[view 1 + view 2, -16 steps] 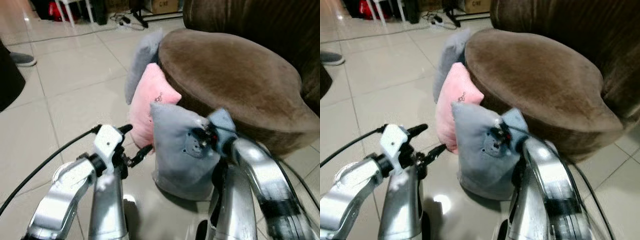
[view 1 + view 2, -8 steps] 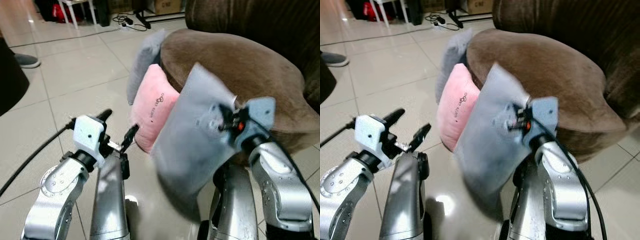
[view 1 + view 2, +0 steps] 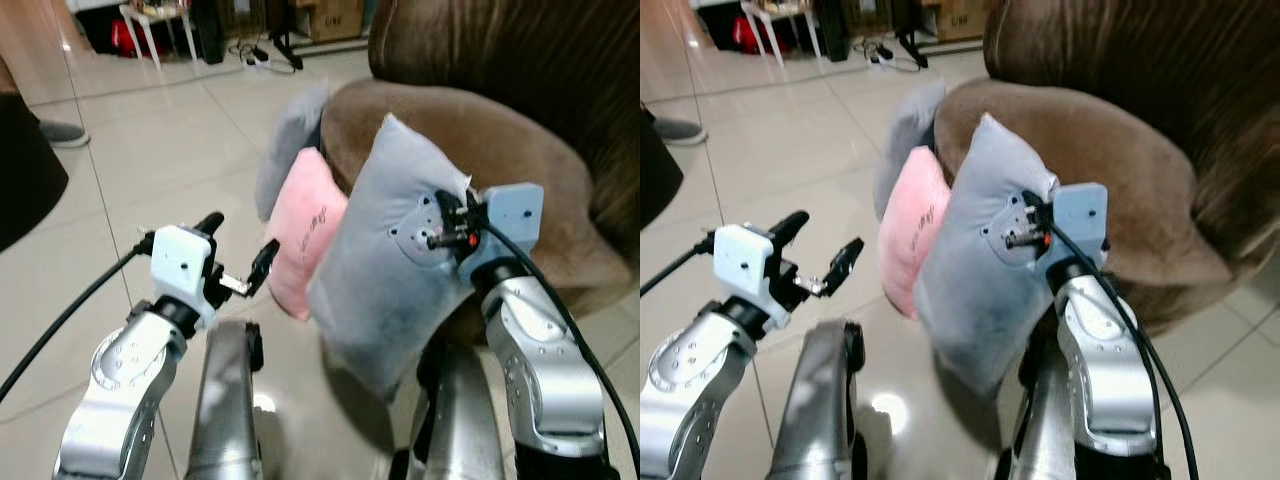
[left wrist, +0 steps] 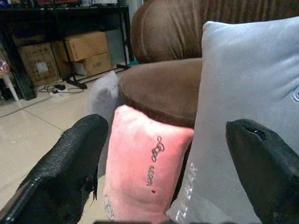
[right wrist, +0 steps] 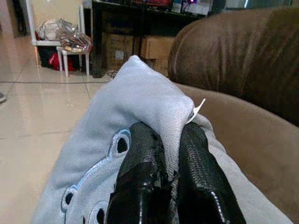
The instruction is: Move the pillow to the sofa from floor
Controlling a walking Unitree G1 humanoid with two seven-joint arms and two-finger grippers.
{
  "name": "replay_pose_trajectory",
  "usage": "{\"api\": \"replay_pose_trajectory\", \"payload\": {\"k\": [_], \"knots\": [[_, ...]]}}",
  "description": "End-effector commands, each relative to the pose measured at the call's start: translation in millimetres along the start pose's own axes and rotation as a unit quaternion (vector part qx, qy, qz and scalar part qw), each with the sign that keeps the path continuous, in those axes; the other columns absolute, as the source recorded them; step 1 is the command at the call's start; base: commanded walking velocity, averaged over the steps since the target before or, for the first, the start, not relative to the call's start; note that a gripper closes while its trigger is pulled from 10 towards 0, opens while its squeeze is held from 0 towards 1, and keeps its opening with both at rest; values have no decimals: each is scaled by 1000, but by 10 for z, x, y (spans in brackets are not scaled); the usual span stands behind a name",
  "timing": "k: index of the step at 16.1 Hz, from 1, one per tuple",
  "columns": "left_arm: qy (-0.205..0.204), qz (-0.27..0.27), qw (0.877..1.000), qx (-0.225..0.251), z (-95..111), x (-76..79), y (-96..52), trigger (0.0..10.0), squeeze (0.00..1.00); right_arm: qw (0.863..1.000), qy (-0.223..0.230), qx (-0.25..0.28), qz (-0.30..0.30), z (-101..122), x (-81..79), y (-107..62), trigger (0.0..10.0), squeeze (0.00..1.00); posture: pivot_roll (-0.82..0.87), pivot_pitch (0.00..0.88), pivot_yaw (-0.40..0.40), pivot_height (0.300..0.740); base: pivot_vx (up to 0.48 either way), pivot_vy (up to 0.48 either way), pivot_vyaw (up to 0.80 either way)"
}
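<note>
My right gripper (image 3: 440,225) is shut on the top edge of a grey pillow (image 3: 385,280) with a stitched face, and it hangs clear of the floor in front of the brown sofa (image 3: 480,150). The right wrist view has the black fingers (image 5: 140,186) pinching the grey pillow (image 5: 140,107) cloth. A pink pillow (image 3: 305,230) and another grey pillow (image 3: 290,145) lean against the sofa base on the floor. My left gripper (image 3: 238,255) stands open to the left of the pink pillow, holding nothing; its fingers (image 4: 70,158) frame the pink pillow (image 4: 145,172).
Glossy tiled floor (image 3: 150,160) spreads to the left and ahead. A person's shoe (image 3: 62,132) lies far left. Cardboard boxes (image 4: 84,49), a dark rack and cables stand at the back near a white stool (image 5: 60,51).
My right gripper has lifted the grey pillow off the floor and carried it up toward the sofa seat. The left gripper rose slightly and stays open.
</note>
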State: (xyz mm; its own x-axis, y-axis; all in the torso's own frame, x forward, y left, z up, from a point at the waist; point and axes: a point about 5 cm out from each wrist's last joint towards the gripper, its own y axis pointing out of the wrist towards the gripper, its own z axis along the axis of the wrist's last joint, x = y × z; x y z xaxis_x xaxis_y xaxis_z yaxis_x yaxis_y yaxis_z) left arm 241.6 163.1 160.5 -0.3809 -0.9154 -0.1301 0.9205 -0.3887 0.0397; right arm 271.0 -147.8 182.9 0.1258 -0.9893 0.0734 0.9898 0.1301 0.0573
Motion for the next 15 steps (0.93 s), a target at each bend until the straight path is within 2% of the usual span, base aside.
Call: {"api": "replay_pose_trajectory", "payload": {"k": [1, 4, 10, 15], "knots": [[5, 7, 1000, 5, 36, -15, 8, 10000, 0, 999, 1, 41, -1, 140, -3, 7, 10000, 0, -16, 0, -16, 482, 0, 0, 0], [7, 10, 1000, 6, 45, -23, 26, 10000, 0, 999, 4, 44, -7, 167, 15, 18, 10000, 0, -11, 0, -16, 512, 0, 0, 0], [16, 35, 999, 23, 160, -124, 32, 10000, 0, 996, 70, 59, -13, 327, 6, 124, 10000, 0, 5, 0, -18, 565, 0, 0, 0], [29, 80, 996, 8, 149, -251, -44, 10000, 0, 996, 79, 2, -33, 47, 17, 73, 10000, 0, 9, 0, -9, 610, 0, 0, 0]]}}
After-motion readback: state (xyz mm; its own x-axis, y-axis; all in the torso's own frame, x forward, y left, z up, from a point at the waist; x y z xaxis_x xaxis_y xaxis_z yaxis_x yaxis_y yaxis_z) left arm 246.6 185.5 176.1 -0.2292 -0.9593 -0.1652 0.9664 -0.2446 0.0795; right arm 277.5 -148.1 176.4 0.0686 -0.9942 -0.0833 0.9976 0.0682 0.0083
